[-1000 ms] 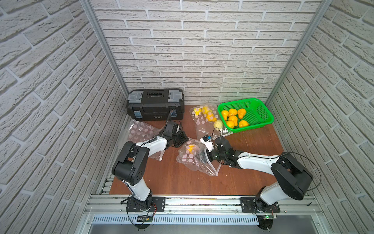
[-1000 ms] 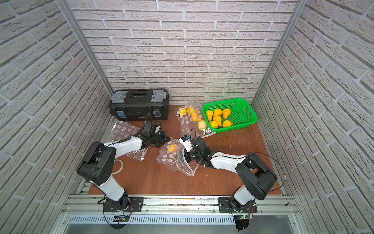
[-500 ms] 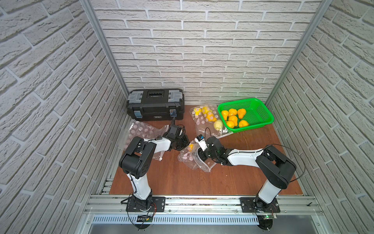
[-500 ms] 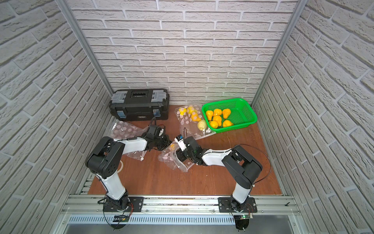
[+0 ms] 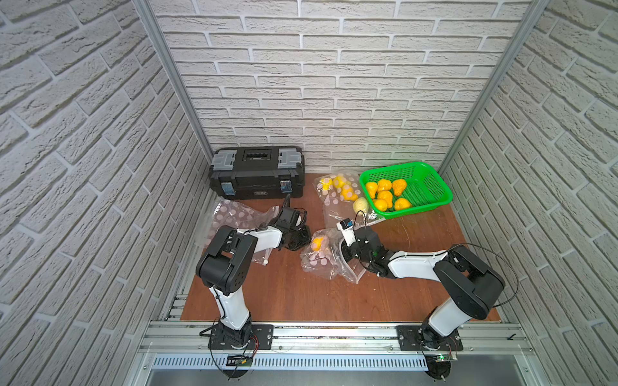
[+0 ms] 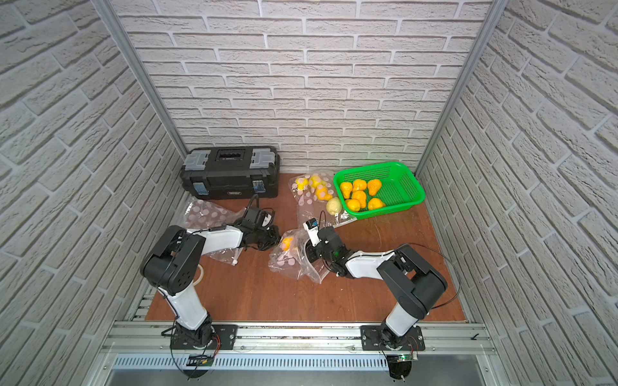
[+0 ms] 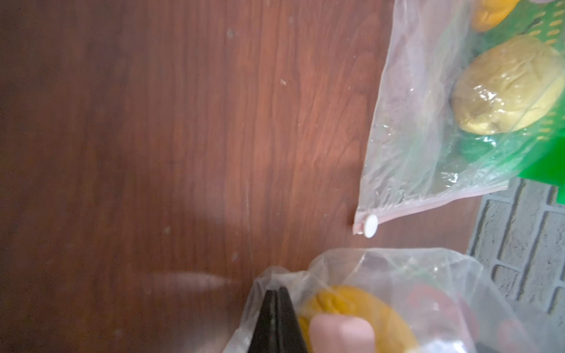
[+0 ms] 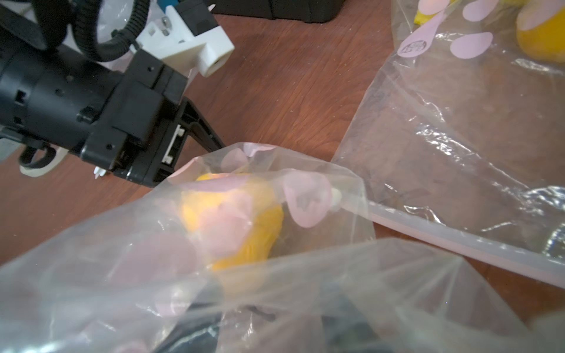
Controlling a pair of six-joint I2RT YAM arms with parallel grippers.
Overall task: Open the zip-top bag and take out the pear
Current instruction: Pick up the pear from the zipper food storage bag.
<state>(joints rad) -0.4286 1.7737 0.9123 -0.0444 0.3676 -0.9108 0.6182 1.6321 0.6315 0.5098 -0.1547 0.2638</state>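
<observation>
Pear (image 5: pixel 317 242) is what I'm after, and it lies inside the zip-top bag (image 5: pixel 326 264), a clear one with pink spots, crumpled on the wooden table (image 5: pixel 301 300) between the two arms. In both top views the yellow fruit sits at the bag's far end, closest to the left arm.

My left end effector (image 7: pixel 276 308) is clenched, fingers pressed flat together on the bag's film just beside the pear; the right wrist view shows the same black fingers meeting the bag's edge.

My right end effector (image 5: pixel 344 254) is pushed into the near side of the bag. From its wrist camera I only see dark shapes through wrinkled plastic, but it is part open and not gripping anything.

Near the back wall, a second bag (image 5: pixel 337 200) holding yellow fruit lies against a green basket (image 5: pixel 431 187) of orange pears, its white slider (image 7: pixel 370 225) at one end of the zip. A black toolbox (image 5: pixel 257 173) stands at the wall, with more spotted bags (image 5: pixel 234 214) under the left arm.
</observation>
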